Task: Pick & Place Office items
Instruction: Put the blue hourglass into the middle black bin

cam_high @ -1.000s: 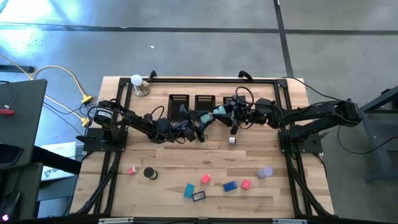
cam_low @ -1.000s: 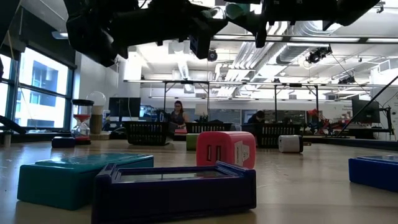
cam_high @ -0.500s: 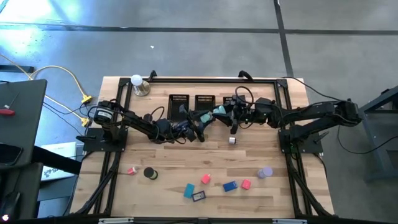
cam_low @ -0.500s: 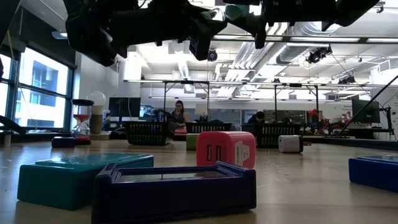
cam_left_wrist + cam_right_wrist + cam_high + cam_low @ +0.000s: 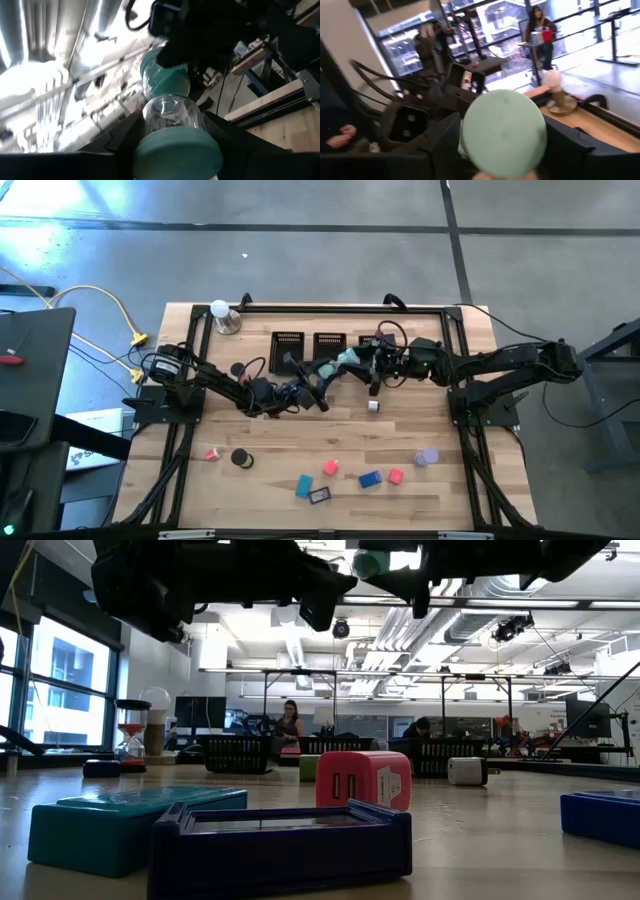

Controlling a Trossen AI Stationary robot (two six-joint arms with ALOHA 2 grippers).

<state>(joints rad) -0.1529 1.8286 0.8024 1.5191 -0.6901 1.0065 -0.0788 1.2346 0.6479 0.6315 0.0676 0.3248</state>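
Wooden table (image 5: 420, 425), both arms stretched inward, left end effector (image 5: 322, 373) gripping teal hourglass, right end effector (image 5: 356, 360) opening around it

The teal hourglass (image 5: 345, 361) is gripped by the left pincer.

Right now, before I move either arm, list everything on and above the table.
mesh bins: three, black, back row
ball on metal base: one, white, back left
white block: one, middle
pink pieces: three, front
black roll: one, front left
teal block: one, front
dark framed piece: one, front edge
blue block: one, front
purple piece: one, front right
sand timer: one, teal, held aloft
left tool: gripping the timer
right tool: letting go of it
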